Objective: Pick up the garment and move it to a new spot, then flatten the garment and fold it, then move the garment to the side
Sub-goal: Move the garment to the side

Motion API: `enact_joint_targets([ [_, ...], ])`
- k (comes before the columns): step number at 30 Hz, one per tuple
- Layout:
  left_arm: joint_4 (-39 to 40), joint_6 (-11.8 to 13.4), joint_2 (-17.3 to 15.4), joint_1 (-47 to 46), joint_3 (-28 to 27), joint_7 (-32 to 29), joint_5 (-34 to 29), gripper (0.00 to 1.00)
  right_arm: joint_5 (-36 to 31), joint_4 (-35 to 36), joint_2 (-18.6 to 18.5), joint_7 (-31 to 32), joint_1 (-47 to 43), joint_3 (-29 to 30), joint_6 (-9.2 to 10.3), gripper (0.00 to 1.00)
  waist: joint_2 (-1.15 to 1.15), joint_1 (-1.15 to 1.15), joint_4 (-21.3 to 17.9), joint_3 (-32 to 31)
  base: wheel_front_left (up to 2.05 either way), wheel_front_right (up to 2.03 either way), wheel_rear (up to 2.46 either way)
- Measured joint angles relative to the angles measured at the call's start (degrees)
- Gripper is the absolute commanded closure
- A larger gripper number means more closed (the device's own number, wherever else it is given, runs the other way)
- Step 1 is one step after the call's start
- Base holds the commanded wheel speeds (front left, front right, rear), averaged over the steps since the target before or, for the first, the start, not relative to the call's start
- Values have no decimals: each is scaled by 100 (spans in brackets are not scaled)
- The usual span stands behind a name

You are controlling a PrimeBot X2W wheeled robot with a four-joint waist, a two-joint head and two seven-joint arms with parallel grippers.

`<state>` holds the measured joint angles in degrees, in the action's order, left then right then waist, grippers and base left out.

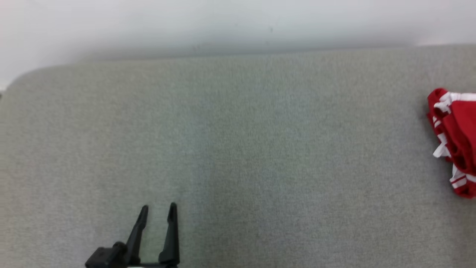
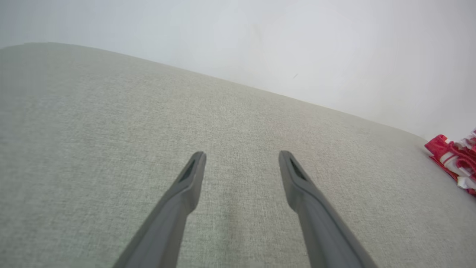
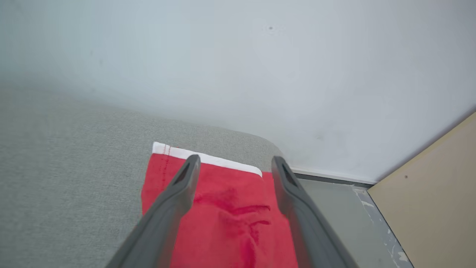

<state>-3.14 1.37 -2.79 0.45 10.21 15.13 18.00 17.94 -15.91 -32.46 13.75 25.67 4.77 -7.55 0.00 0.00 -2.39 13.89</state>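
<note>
You can see the shirt (image 1: 459,126) at the far right of the gray pad (image 1: 238,130) in the head view. It is red with white stripes. It lies folded in layers, and the edge of the picture cuts it off. The pad is soft gray cloth, and a pale wall (image 1: 223,22) stands behind it.

Your left gripper (image 1: 158,206) is at the lower left, well apart from the shirt. Its 2 dark fingers point up and stand apart, so the jaws are open and hold nothing. In the left wrist view you see those 2 fingers spread wide above the pad. There the shirt is a small red and white lump far off at the right edge.

Your right gripper (image 3: 235,159) is over the shirt. In the right wrist view its 2 fingers stand wide apart, so the jaws are open, and no cloth is pinched between them. Red cloth with a white hem lies flat under them, near the rounded end of the pad. Past that end you can see a gray floor (image 3: 334,208) and a tan board (image 3: 435,186)
</note>
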Motion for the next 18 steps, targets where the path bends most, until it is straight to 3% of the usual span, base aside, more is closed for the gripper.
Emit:
enact_joint_targets([
  [10,-112,209,-1,441,-252,-1,-98,0,-619,868,1110,-1367,-1563,187,0,0,0,-1,111,-877,0,0,0],
  [18,-288,272,0,650,-431,-1,-359,0,-1296,881,2015,-2546,-2566,258,0,0,-1,-1,159,-1397,0,0,0],
])
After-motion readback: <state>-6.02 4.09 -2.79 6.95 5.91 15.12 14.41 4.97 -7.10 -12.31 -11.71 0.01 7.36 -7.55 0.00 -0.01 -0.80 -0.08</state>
